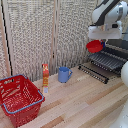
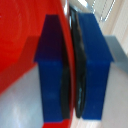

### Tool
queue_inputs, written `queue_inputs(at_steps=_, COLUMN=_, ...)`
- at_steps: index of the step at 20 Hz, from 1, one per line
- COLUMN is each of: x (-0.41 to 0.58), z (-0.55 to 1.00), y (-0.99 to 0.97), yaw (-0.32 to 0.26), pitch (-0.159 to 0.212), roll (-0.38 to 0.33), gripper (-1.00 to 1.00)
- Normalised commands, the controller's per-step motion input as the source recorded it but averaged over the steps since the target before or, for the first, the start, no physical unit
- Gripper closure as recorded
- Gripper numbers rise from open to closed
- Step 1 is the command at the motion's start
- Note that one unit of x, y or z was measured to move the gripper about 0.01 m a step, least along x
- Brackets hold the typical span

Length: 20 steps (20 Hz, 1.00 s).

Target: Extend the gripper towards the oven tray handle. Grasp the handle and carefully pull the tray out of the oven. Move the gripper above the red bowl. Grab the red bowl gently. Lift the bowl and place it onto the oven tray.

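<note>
White arm at the exterior view's right, claw (image 1: 98, 44) clamped on the rim of the red bowl (image 1: 94, 46); bowl held in the air, tilted, above the front part of the pulled-out tray (image 1: 107, 60). Wrist view showed both blue fingers (image 2: 54, 70) pressed against the red rim (image 2: 68, 55) from either side. Oven (image 1: 119, 46) at the far right edge, partly hidden by the arm. On the wooden counter (image 1: 85, 100): blue mug (image 1: 64, 74), orange bottle (image 1: 45, 76), big red wire basket (image 1: 19, 98) at the exterior view's left.
</note>
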Motion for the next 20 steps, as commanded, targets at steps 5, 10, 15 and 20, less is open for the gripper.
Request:
queue_inputs(at_steps=5, x=0.097, z=-0.11, y=-0.83, yaw=-0.115, pitch=0.0, roll=0.012, gripper=1.0)
queue_inputs(at_steps=10, x=0.264, z=-0.35, y=-0.79, yaw=-0.103, pitch=0.001, roll=0.018, gripper=1.0)
queue_inputs(at_steps=15, x=0.238, z=-0.26, y=-0.42, yaw=-0.045, pitch=0.002, roll=0.006, gripper=1.0)
queue_inputs(at_steps=20, x=0.0, z=-0.02, y=-0.01, yaw=0.0, pitch=0.0, roll=0.0, gripper=-1.0)
